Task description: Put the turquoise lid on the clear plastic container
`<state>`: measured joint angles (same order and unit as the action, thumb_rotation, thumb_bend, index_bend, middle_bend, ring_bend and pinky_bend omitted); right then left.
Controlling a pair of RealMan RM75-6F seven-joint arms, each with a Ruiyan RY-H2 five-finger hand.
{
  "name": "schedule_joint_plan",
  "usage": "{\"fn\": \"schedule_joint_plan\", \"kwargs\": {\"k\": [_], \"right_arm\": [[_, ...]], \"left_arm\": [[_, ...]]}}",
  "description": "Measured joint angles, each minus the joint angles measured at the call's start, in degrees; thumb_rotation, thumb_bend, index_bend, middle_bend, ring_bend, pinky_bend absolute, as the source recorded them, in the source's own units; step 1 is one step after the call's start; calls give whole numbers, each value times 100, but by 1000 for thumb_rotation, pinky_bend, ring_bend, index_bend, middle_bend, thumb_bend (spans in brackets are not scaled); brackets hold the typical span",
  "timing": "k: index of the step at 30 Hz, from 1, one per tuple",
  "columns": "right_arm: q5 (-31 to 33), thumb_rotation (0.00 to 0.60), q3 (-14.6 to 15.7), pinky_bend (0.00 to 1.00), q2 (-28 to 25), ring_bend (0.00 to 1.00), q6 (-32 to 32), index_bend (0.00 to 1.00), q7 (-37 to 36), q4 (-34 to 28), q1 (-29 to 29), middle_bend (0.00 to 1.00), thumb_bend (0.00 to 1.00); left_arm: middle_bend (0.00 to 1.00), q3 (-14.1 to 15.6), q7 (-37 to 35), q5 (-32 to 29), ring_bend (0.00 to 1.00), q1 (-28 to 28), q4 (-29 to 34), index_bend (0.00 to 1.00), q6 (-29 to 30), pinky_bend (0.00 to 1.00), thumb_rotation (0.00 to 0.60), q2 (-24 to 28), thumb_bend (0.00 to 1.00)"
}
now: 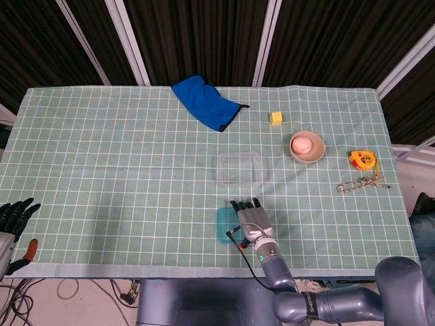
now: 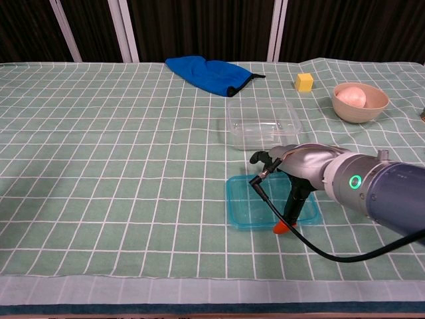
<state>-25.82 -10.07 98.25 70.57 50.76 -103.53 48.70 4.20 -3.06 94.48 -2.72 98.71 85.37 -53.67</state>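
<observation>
The right hand (image 2: 295, 189) rests over the turquoise lid (image 2: 255, 206), seemingly not yet gripping; it should pinch one edge firmly, then lift toward the clear plastic container (image 2: 262, 124).

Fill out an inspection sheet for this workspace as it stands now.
Surface: table under a green checked cloth, lying flat.
Job's things: turquoise lid flat on the cloth near the front edge; clear plastic container behind it, open, apart from the lid.
Clutter: blue cloth, yellow block, bowl holding a pinkish round item, tape measure, knotted cord.
Robot hands: right robot hand over the lid, one orange-tipped finger down at its front edge; left robot hand above the table's left side, holding nothing.
Cables: black cable from the right wrist.
Surroundings: dark curtains with pale poles.
</observation>
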Motion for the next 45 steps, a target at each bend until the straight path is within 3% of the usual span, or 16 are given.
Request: {"fn": "schedule_joint_plan", "kwargs": {"k": [13,25,35,45], "right_arm": [[-137,600,-47,0,-174,159,60,78,-191,-225,-33,489,156],[-232,600,-210,0,-666,159,351,78,-224,-944,-52,488,156],[154,600,-663,0,-1184,159,629,78,110,-1401,197,488,155],[898,600,-1203,0,-1522,159,388,78,517,-1266,798,489,155]], "left_arm": [[0,-2,-7,-13,0,-1,6,87,-10,0,600,2,525],[0,-1,-4,0,0,3,17,88,2,0,600,2,525],[0,-12,-31,-4,0,3,30,88,17,0,600,8,525],[0,-44,-14,-172,0,-11,21,87,-81,0,600,-2,525]]}}
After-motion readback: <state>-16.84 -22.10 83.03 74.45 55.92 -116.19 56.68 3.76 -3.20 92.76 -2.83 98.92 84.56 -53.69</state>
